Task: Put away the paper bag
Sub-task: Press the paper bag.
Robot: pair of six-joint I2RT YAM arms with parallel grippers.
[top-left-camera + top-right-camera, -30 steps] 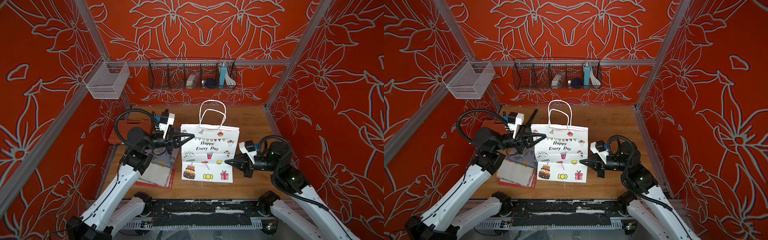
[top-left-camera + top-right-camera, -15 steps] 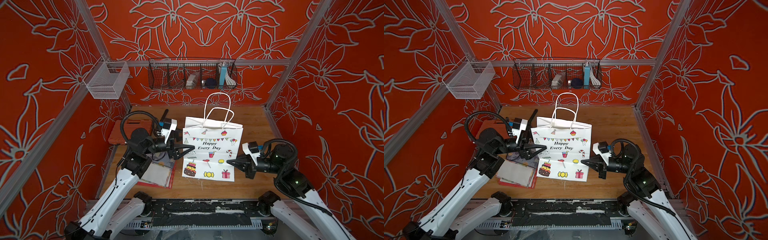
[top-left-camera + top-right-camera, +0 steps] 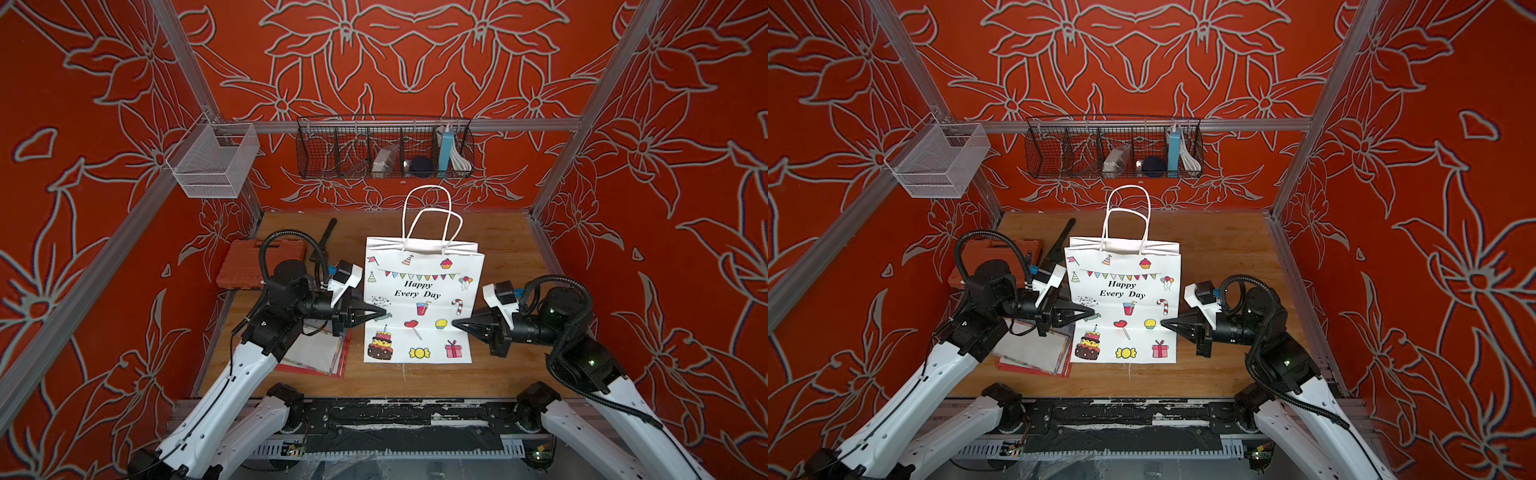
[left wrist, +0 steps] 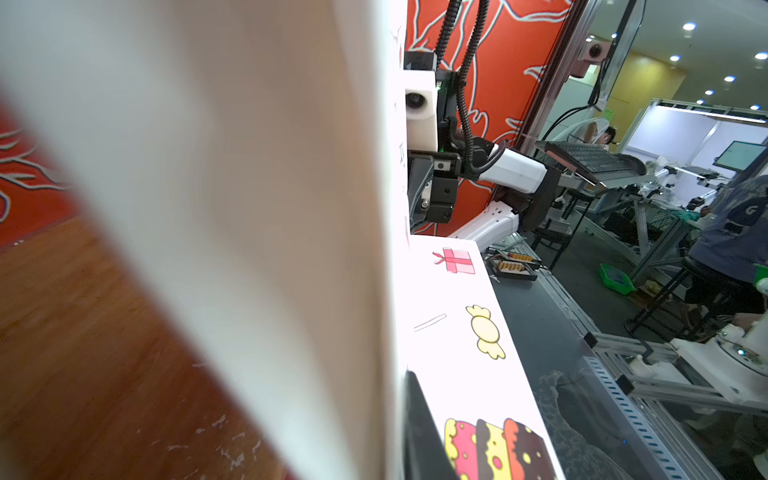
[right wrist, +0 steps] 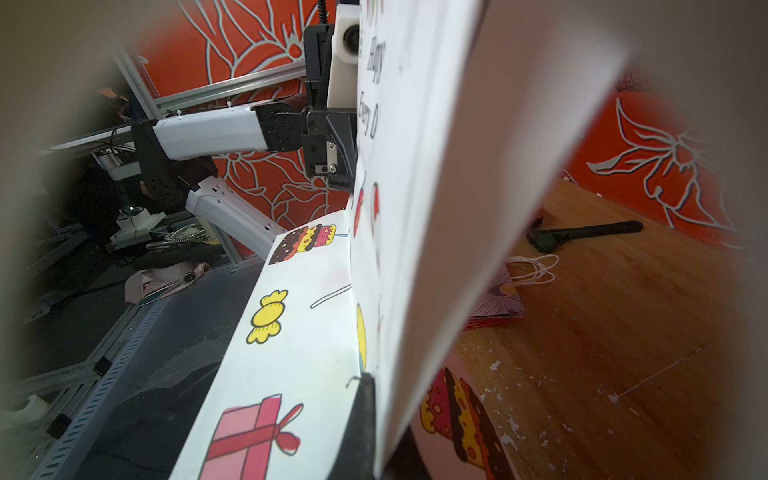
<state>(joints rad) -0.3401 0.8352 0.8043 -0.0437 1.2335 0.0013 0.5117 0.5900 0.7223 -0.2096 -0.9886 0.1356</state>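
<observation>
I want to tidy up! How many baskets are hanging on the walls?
2. A white mesh basket hangs near the back left corner; a long black wire basket hangs on the back wall, above the white paper bag.

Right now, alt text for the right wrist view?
A white paper bag printed with cake, candy and a gift fills the view, pinched at its near edge by the right pincer; the left pincer holds the far edge.

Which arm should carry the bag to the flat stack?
Left, probably. The left gripper pinches the paper bag at the edge beside the flat stack; the right gripper holds the far edge.
</observation>
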